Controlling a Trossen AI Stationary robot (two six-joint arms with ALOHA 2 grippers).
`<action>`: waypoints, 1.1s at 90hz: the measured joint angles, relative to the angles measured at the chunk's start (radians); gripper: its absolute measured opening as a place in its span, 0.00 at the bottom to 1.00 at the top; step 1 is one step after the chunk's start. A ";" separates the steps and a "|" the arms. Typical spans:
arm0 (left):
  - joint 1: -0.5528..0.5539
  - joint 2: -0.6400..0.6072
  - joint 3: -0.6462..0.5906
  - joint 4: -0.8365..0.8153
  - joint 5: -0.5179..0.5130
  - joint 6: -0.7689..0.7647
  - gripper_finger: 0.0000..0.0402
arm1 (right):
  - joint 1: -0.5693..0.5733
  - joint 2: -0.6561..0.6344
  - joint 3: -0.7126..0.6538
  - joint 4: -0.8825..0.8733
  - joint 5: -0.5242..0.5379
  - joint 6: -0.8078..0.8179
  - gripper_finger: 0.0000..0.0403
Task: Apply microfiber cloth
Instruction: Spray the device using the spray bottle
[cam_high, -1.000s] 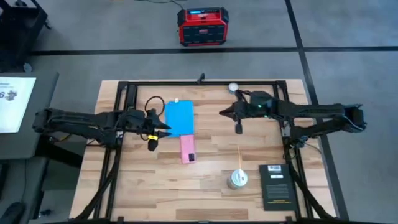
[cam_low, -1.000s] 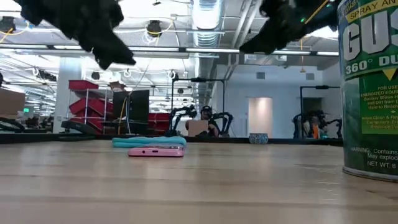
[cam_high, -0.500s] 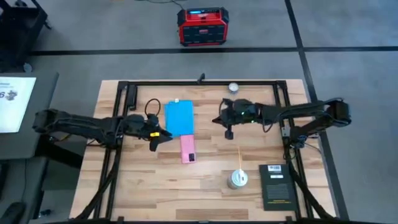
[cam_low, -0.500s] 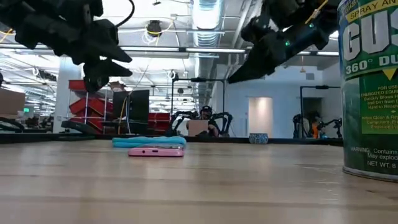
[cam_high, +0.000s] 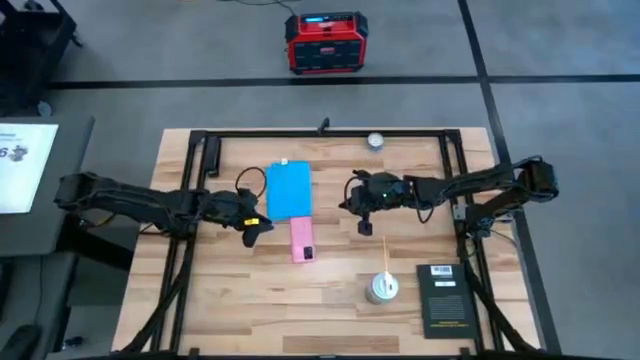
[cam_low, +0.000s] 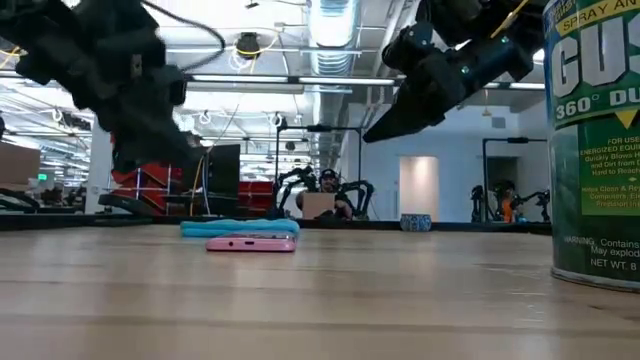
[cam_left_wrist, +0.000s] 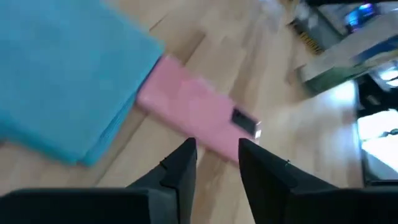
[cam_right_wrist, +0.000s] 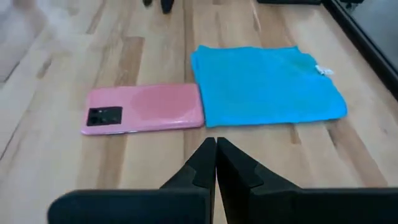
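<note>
The blue microfiber cloth (cam_high: 288, 190) lies flat on the table left of centre, a small white tag (cam_right_wrist: 322, 70) at its far edge. A pink phone (cam_high: 302, 238) lies back up on the wood, its far end against the cloth's near edge. My left gripper (cam_high: 258, 224) hovers above the table just left of the phone, its fingers slightly open (cam_left_wrist: 217, 149) and holding nothing. My right gripper (cam_high: 348, 198) hangs shut (cam_right_wrist: 216, 148) above the table to the right of the cloth and phone, pointing toward them.
A spray can (cam_high: 381, 288) with a straw stands near the front, right of centre, looming at the right of the low view (cam_low: 595, 140). A black booklet (cam_high: 445, 298) lies at the front right. A small round object (cam_high: 375, 141) sits at the far edge.
My right gripper has moved toward the table's left and near edges, coming lower, closer to the cloth and phone. My left gripper has come down and slightly toward the phone. Cloth and phone have stayed where they were.
</note>
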 joint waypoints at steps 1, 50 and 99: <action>0.000 0.005 -0.003 0.006 0.003 -0.009 0.22 | 0.002 0.004 0.000 0.000 0.000 0.003 0.00; -0.001 0.290 -0.059 0.295 0.079 -0.238 0.36 | 0.077 0.286 0.114 0.118 0.003 0.058 0.00; 0.003 0.440 -0.057 0.507 0.072 -0.388 0.40 | 0.103 0.349 0.183 0.009 0.085 0.058 0.00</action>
